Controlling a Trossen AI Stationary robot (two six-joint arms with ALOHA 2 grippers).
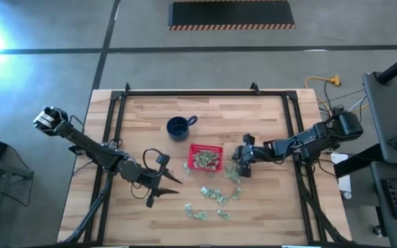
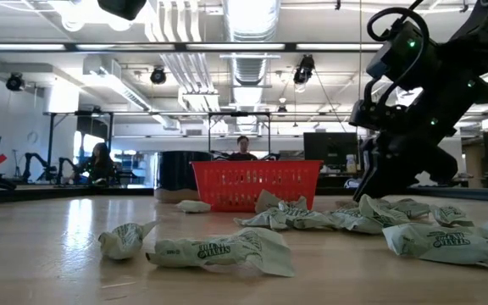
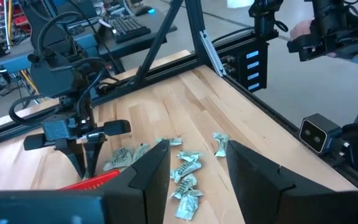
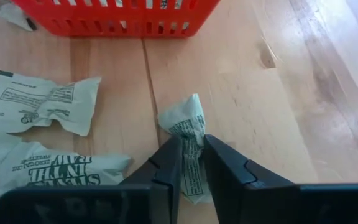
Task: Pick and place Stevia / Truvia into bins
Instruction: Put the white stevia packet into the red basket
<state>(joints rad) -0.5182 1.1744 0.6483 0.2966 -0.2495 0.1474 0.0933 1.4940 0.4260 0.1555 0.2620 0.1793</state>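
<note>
Beside the red basket [image 4: 117, 15], your right gripper [image 4: 191, 163] is pinching one Stevia sachet [image 4: 186, 134] against the table: pick step under way. Next, lift clear, carry over the rim, release. Left gripper [image 3: 196, 167] waits spread apart.

One camera looks straight down on the pale wooden plank table [image 1: 267, 117]; another sits level with its surface. Each wrist camera peers closely past its own fingers, both sharing the small red latticed plastic basket [image 4: 117, 15] just ahead.

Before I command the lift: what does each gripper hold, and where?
Right gripper pinches one sachet by its lower end, beside the red basket. Left gripper is open, holding nothing.
</note>
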